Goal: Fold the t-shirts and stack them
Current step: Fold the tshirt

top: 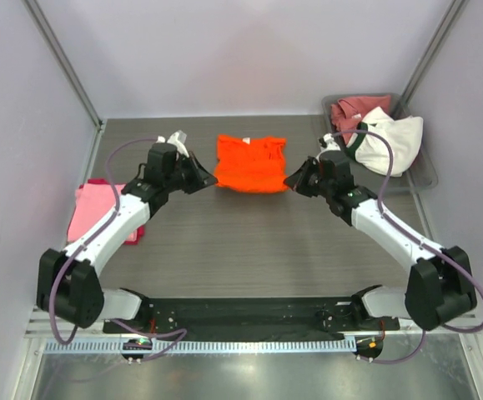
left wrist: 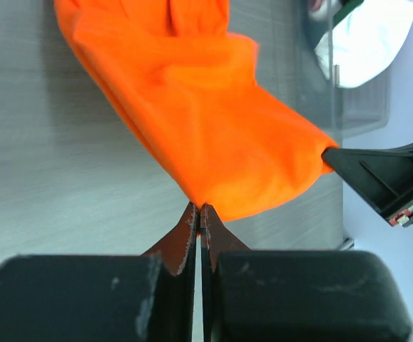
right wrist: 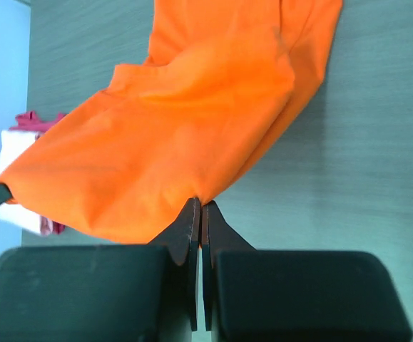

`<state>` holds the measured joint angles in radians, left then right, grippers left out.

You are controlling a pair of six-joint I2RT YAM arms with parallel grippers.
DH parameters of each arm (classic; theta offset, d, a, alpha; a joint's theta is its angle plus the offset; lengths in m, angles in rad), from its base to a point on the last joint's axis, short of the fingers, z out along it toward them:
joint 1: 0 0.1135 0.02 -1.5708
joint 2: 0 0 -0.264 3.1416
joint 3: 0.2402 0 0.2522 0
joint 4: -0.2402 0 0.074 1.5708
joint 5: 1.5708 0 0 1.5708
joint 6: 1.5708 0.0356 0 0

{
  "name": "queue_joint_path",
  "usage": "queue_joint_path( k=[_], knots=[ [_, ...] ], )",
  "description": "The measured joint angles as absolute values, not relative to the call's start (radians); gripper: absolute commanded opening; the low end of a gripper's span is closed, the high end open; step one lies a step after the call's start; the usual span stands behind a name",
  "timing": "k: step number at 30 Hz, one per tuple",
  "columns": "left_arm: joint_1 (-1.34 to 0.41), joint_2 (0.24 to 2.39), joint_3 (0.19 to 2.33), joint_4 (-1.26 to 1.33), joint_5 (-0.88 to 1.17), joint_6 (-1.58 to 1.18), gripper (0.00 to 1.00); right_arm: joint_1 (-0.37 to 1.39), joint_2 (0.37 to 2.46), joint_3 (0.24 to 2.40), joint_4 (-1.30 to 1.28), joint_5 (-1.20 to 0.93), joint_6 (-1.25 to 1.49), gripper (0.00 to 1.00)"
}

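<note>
Orange t-shirt (top: 251,164): lies at the middle of the table (top: 249,242), toward the back; the far part is flat on the surface, and the near edge is lifted and stretched between the two grippers.
Left gripper (left wrist: 197,214): fingers are pressed together, clamped on the left end of the orange shirt's near edge; only a thin pinch of cloth is caught at the tips.
Right gripper (right wrist: 197,210): fingers are pressed together, clamped on the right end of the same edge; cloth fans out from the tips.
Shirt edges: the near edge is taut and roughly straight between the grips; the side edges are rumpled, and folds are seen at the far end.
Pink t-shirt (top: 99,208): folded flat at the left table edge, well apart from the orange one; its right side is crossed by the left forearm.
Magenta t-shirt (top: 137,236): only strips are seen, under the pink one at its far edge and near right corner.
Bin (top: 429,171): clear, at the far right corner, close to the right wall.
White t-shirt (top: 391,142): bunched in the bin, just behind the right wrist.
Rose-red t-shirt (top: 354,110): bunched at the back of the bin, touching the white one.
Open room: bare grey surface is seen between the lifted edge and the arm bases; a narrower bare strip is seen behind the shirt up to the back wall.
</note>
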<state>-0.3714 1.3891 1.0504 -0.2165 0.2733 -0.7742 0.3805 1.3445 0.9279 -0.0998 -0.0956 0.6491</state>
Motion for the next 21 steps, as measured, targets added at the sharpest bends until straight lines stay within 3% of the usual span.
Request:
queue_joint_path(
  k=[9,15,21],
  knots=[
    [-0.459,1.133,0.691,-0.312,0.282,-0.818,0.00,0.405,1.087,0.593,-0.248,-0.183,0.692,0.01],
    [-0.547,0.949,0.595,-0.357,0.290,-0.884,0.00,0.413,0.897,0.571,-0.350,-0.217,0.699,0.01],
    [-0.549,0.888,0.597,-0.369,0.307,-0.924,0.00,0.416,0.858,0.588,-0.433,-0.218,0.693,0.01]
  ],
)
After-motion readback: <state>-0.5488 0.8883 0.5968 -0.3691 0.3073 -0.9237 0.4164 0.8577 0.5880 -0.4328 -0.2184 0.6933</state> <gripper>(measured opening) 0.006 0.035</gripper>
